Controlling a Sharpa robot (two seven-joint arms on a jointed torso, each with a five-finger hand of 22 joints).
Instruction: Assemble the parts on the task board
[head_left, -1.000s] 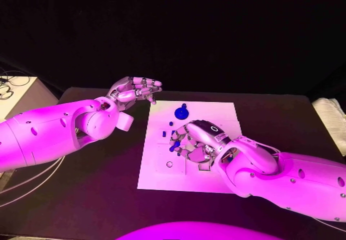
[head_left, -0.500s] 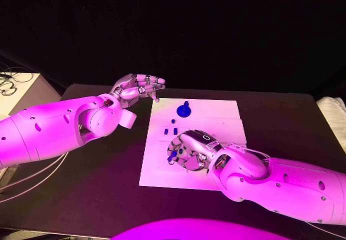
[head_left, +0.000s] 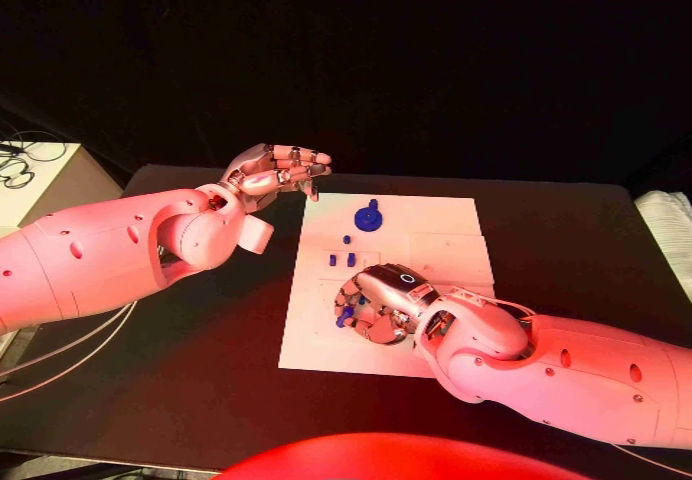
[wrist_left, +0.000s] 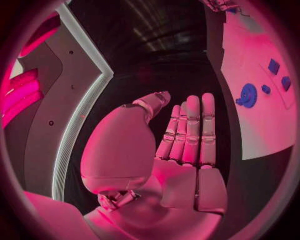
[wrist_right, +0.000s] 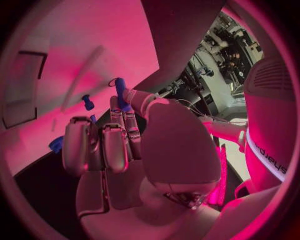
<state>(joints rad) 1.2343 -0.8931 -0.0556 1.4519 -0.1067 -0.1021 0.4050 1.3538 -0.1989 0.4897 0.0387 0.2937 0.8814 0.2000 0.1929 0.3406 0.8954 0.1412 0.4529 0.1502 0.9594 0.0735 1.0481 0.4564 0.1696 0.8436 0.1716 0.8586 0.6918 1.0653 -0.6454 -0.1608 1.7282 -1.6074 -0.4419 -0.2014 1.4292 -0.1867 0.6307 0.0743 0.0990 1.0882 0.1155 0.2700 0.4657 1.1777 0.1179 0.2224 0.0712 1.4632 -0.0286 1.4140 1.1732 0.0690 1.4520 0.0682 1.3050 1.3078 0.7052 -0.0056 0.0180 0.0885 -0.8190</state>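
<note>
The white task board (head_left: 433, 225) lies in the middle of the black table. On its far part sit a round blue part (head_left: 368, 217) and three small blue parts (head_left: 342, 260); the left wrist view shows the round part (wrist_left: 248, 95) and the small parts (wrist_left: 273, 66) too. My right hand (head_left: 379, 300) hovers low over the board's near left area, fingers curled, and pinches a blue peg (wrist_right: 120, 91) between thumb and a finger. A small blue part (wrist_right: 87, 102) stands on the board just beyond it. My left hand (head_left: 281, 172) is raised off the board's far left corner, fingers straight, holding nothing.
A white box (head_left: 43, 175) with cables stands off the table's left edge. A pale cloth (head_left: 666, 225) lies at the right edge. Cables (head_left: 65, 345) hang along the near left side under my left arm.
The camera has shifted a little. My right hand has slid slightly toward the board's near left and its fingers have stayed curled. The left hand has kept its place.
</note>
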